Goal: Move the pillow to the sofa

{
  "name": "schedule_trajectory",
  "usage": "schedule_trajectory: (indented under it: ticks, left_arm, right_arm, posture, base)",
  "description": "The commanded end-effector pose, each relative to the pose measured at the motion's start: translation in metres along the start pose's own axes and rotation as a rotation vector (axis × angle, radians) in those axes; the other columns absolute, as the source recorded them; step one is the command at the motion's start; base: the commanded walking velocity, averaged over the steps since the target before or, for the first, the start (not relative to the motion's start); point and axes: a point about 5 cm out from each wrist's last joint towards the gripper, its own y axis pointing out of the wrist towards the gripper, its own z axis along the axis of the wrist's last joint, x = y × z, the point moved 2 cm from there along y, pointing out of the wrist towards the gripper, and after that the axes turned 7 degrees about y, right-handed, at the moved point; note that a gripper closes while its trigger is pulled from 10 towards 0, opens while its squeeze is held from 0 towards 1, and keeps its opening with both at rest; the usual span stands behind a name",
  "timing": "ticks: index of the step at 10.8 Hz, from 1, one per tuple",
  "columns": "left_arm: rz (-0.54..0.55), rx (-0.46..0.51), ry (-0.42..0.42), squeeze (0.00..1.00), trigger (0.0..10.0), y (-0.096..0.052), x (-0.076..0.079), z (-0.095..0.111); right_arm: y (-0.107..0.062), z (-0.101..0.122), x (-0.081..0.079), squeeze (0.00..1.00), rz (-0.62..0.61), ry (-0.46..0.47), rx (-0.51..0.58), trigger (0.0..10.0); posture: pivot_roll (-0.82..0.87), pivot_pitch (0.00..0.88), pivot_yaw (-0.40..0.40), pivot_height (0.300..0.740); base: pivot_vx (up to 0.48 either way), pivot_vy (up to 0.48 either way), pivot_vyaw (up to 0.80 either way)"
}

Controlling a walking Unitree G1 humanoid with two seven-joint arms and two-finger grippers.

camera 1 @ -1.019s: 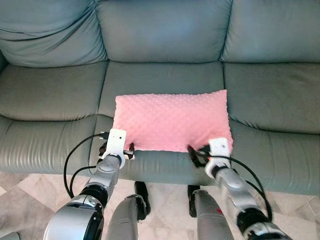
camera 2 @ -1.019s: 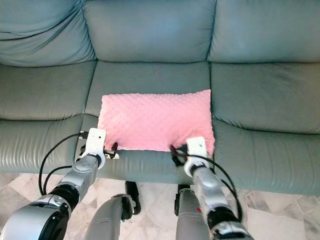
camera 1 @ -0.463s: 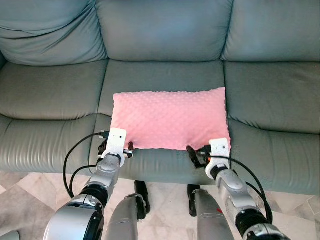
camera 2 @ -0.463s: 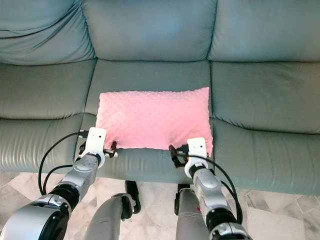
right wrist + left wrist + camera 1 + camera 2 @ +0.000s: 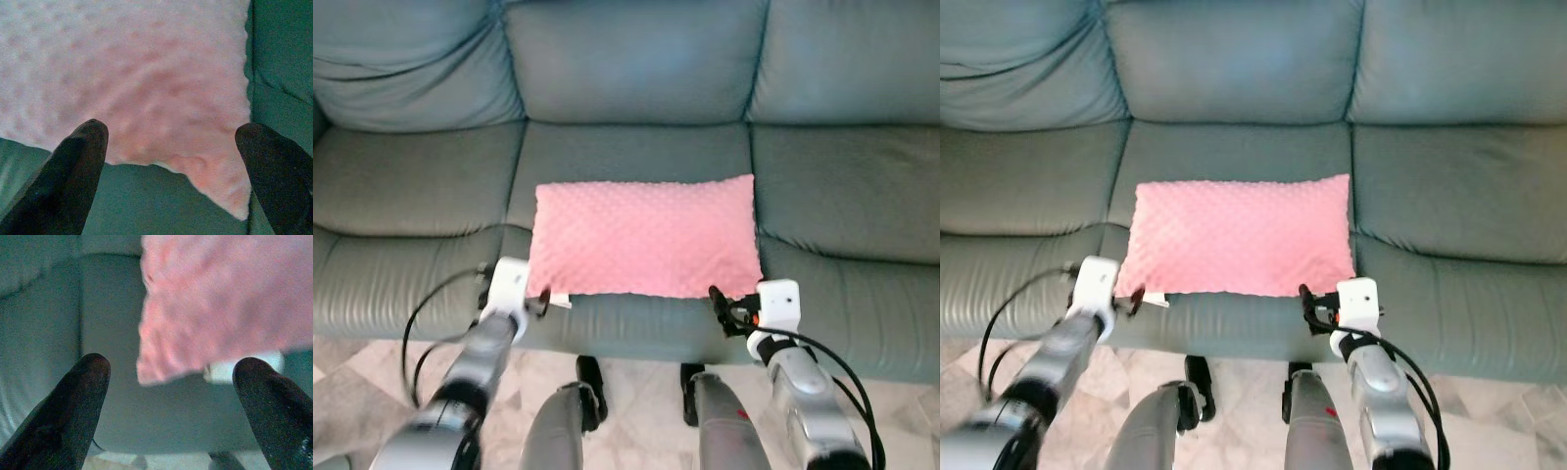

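Pillow: the pink dimpled pillow (image 5: 644, 236) lies flat on the middle seat cushion of the sofa (image 5: 636, 69), long side across, its near edge at the front lip of the seat.
Why it lies so: judging from the task, this is the delivery spot; the pillow is fully borne by the cushion and nothing grips it, so the placing looks done.
Tag: a small white label (image 5: 243, 369) sticks out from under the pillow's near left corner.
Left gripper: the left gripper (image 5: 542, 299) hovers just off the pillow's near left corner, over the seat's front lip; its two black fingers (image 5: 73, 409) are spread wide with nothing between them.
Right gripper: the right gripper (image 5: 722, 311) sits just off the near right corner, likewise spread wide and empty; its fingers (image 5: 80, 166) frame the pillow's corner without touching it.
Why held so: both arms flank the two near corners, which fits a two-handed carry released at the edge.
Surroundings: grey-green backrests behind, side seats left and right, pale tiled floor (image 5: 352, 362) below, the robot's own legs (image 5: 563, 426) close to the sofa front.
In the way: nothing lies on the seat beside the pillow; the front lip of the seat is the one thing near the fingers.
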Motion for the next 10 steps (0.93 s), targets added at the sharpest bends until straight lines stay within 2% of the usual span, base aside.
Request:
schedule_trajectory:
  ticks: [1, 2, 3, 4, 5, 6, 8, 10]
  left_arm:
    - [-0.022, -0.058, 0.003, 0.00, 10.0, -0.011, -0.008, -0.025]
    - [-0.040, -0.046, -0.005, 0.00, 10.0, -0.014, -0.013, -0.024]
    - [-0.008, 0.054, -0.023, 0.00, 10.0, -0.021, -0.026, -0.010]
    - [0.031, 0.118, -0.057, 0.00, 10.0, -0.023, -0.032, 0.001]
    - [0.096, 0.182, -0.135, 0.00, 10.0, -0.026, -0.040, 0.011]
    - [0.196, 0.271, -0.184, 0.00, 10.0, -0.028, -0.047, 0.030]
    - [0.252, 0.369, -0.213, 0.00, 10.0, -0.035, -0.046, 0.051]
    - [0.272, 0.420, -0.225, 0.00, 10.0, -0.036, -0.040, 0.066]
  right_arm:
    - [-0.011, -0.009, -0.009, 0.00, 0.020, 0.031, -0.038, 10.0]
    - [-0.011, -0.003, -0.014, 0.00, 0.028, 0.037, -0.022, 10.0]
    - [-0.014, 0.012, -0.024, 0.00, 0.041, 0.020, 0.030, 10.0]
    - [-0.012, 0.018, -0.028, 0.00, 0.043, 0.022, 0.041, 10.0]
    - [-0.008, 0.024, -0.031, 0.00, 0.035, 0.031, 0.055, 10.0]
    - [0.005, 0.036, -0.035, 0.00, 0.038, 0.030, 0.083, 10.0]
    - [0.014, 0.051, -0.038, 0.00, 0.052, 0.000, 0.113, 10.0]
    - [0.022, 0.065, -0.034, 0.00, 0.038, -0.033, 0.148, 10.0]
  posture:
    - [-0.20, 0.297, 0.117, 0.740]
    - [-0.20, 0.245, 0.115, 0.740]
    - [-0.20, 0.186, 0.112, 0.740]
    - [-0.19, 0.154, 0.106, 0.740]
    - [-0.19, 0.126, 0.099, 0.740]
    - [-0.17, 0.066, 0.079, 0.740]
    - [-0.16, 0.028, 0.063, 0.740]
    - [-0.15, 0.000, 0.047, 0.740]
  base:
    - [0.000, 0.000, 0.00]
    - [0.000, 0.000, 0.00]
    - [0.000, 0.000, 0.00]
    - [0.000, 0.000, 0.00]
    - [0.000, 0.000, 0.00]
    - [0.000, 0.000, 0.00]
    - [0.000, 0.000, 0.00]
    - [0.000, 0.000, 0.00]
